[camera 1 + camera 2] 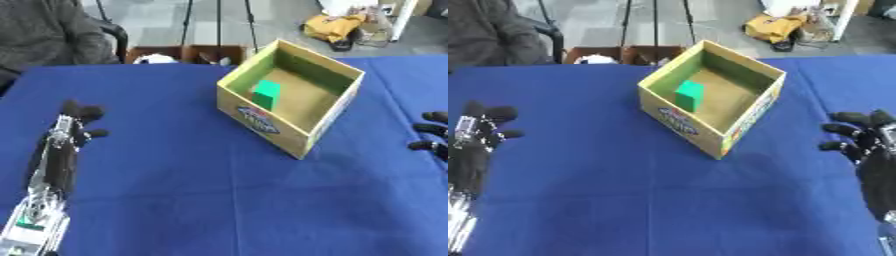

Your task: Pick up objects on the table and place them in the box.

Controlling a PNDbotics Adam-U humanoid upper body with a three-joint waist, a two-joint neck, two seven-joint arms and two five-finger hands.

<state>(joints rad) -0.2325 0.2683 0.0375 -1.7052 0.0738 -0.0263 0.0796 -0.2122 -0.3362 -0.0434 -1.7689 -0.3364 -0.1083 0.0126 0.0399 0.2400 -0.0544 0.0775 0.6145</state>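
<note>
Open cardboard box [293, 95] sits mid-surface, turned corner-on to the robot. A green block [266, 93] stands inside it, against the near-left wall. Blue surface [175, 165] shows no other loose items in either view. Left hand [483, 125] is out to the left, well apart from the box, fingers relaxed and spread, holding nothing. Right hand [859, 137] is at the right edge, also spread and empty, well apart from the box.

Judgement: placing looks done, or the next item lies outside the views. If another pick comes, approach low, keep the arm off the box's near corner, and release over the bare floor beside the block, not on it.

Right hand is cut off in the left eye view. Printing on the box front [258, 120] unreadable. The near box walls hide part of its floor, so a further small item inside can't be ruled out.
</note>
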